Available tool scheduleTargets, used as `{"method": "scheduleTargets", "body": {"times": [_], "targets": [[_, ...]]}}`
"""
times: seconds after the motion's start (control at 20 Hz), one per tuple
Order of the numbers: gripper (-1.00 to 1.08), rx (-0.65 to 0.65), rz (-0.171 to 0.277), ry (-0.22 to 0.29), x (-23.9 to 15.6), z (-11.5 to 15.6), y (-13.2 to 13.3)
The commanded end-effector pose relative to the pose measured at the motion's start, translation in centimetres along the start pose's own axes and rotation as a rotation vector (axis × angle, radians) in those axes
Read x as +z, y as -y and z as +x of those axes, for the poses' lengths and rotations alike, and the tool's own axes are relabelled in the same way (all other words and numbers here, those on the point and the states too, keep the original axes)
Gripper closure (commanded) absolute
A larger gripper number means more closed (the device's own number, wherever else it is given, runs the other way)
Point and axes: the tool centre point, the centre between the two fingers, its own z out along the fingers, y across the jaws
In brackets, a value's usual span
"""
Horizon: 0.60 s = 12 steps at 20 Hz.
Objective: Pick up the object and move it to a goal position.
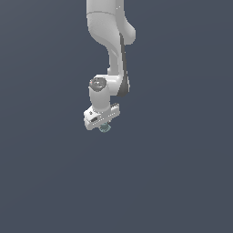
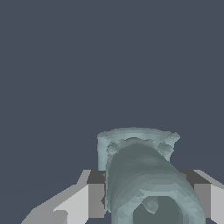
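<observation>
The small pale teal-green short cylinder with a wider lobed flange (image 2: 142, 175) sits between the dark grey finger pads (image 2: 96, 177) of the white gripper (image 1: 103, 126); the jaws are closed on its body. In the exterior view it shows just below the gripper, slightly left of frame centre, against a plain dark blue-grey background (image 1: 182, 173). The white arm (image 1: 111, 50) descends from the top edge.
</observation>
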Motion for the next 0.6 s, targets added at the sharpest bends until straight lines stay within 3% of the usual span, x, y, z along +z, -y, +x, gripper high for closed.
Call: {"method": "scheduleTargets", "body": {"times": [0.0,0.55], "targets": [[1.08,-0.001,0.000,0.000,0.06,0.02,0.03],[1.08,0.000,0.000,0.000,-0.83,0.28,-0.36]]}}
